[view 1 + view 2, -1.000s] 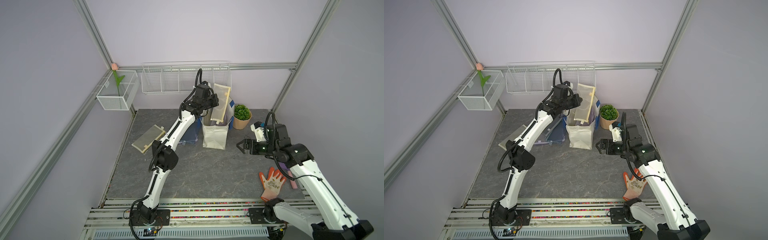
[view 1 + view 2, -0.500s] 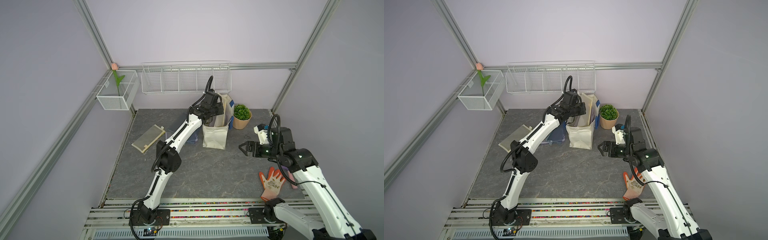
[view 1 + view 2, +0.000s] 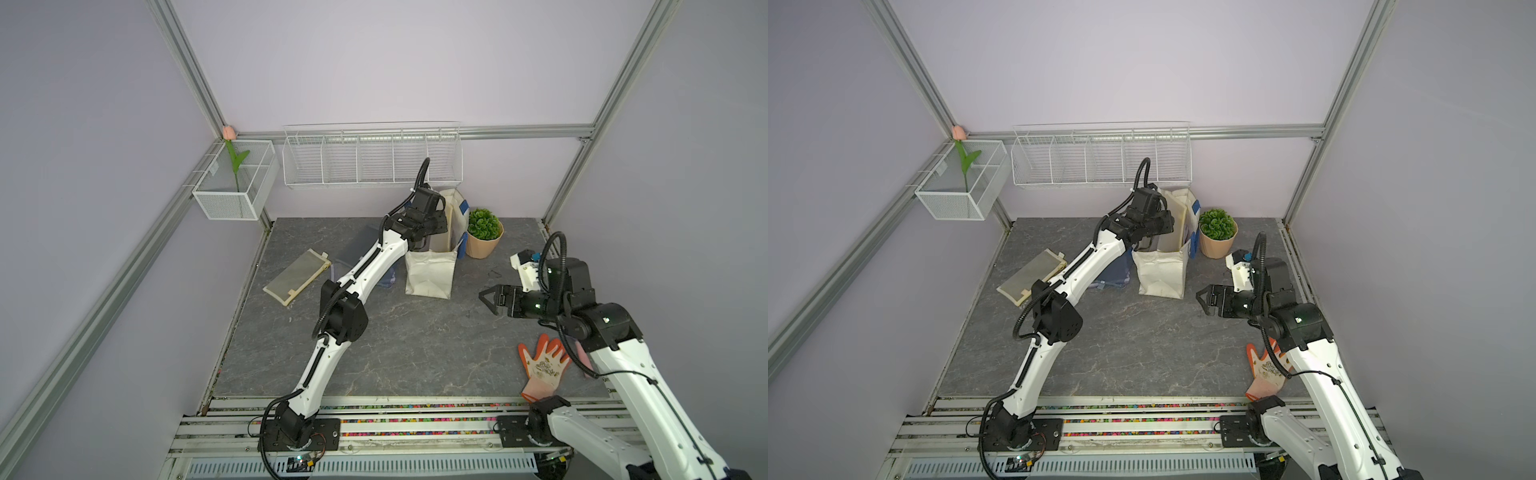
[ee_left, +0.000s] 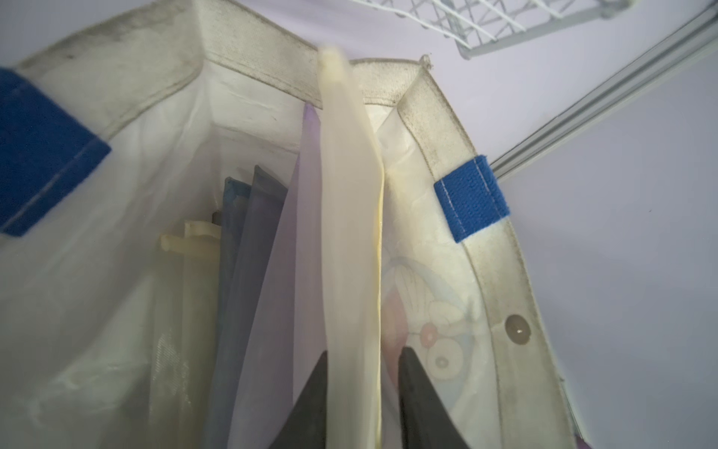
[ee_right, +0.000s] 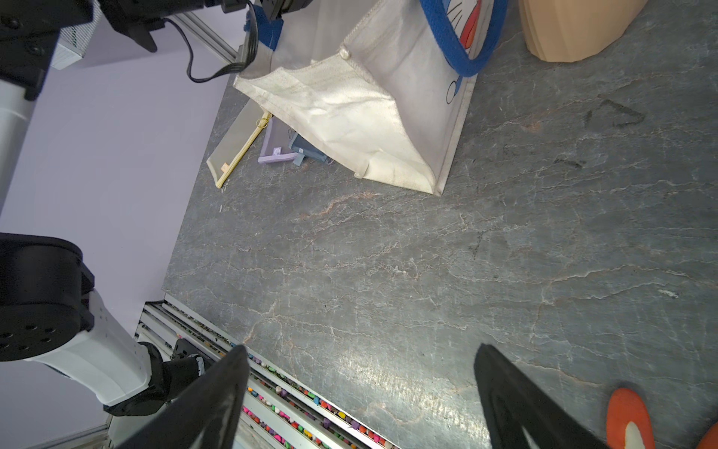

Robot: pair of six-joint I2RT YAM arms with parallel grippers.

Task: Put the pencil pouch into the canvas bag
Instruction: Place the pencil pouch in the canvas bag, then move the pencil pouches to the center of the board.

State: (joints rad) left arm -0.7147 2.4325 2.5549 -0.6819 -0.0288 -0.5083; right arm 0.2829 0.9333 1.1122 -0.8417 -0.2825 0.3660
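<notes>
The canvas bag [image 3: 430, 274] [image 3: 1160, 274] stands upright near the back edge of the table [image 3: 415, 353], a little right of the middle. It is just beside a potted plant [image 3: 483, 235] that sits further toward the right edge. The left gripper [image 4: 365, 350] is down at the bag's open mouth. The left wrist view shows its two black fingers [image 4: 419, 396] parted on either side of the cream pencil pouch [image 4: 349, 233]. One finger lies against the pouch and the other stands a little off it with a gap showing, so the pouch is flanked, not pinched. The pouch stands on edge inside the bag, close to the wall with the cartoon print. Beside it in the bag are a see-through lilac pouch [image 4: 307, 233], grey-blue pouches [image 4: 248, 241] and another cream pouch [image 4: 190, 280]. On the table, a mesh pouch [image 3: 297, 276] lies flat near the left edge. A lilac case [image 5: 276, 155] and a dark blue case [image 5: 309, 149] lie just beside the bag, under the left arm. The right gripper [image 3: 486, 302] [image 5: 361, 388] hovers above the table near the right edge, well apart from the bag, with its fingers spread wide and nothing between them. An orange glove [image 3: 544, 365] lies near the front right corner.
</notes>
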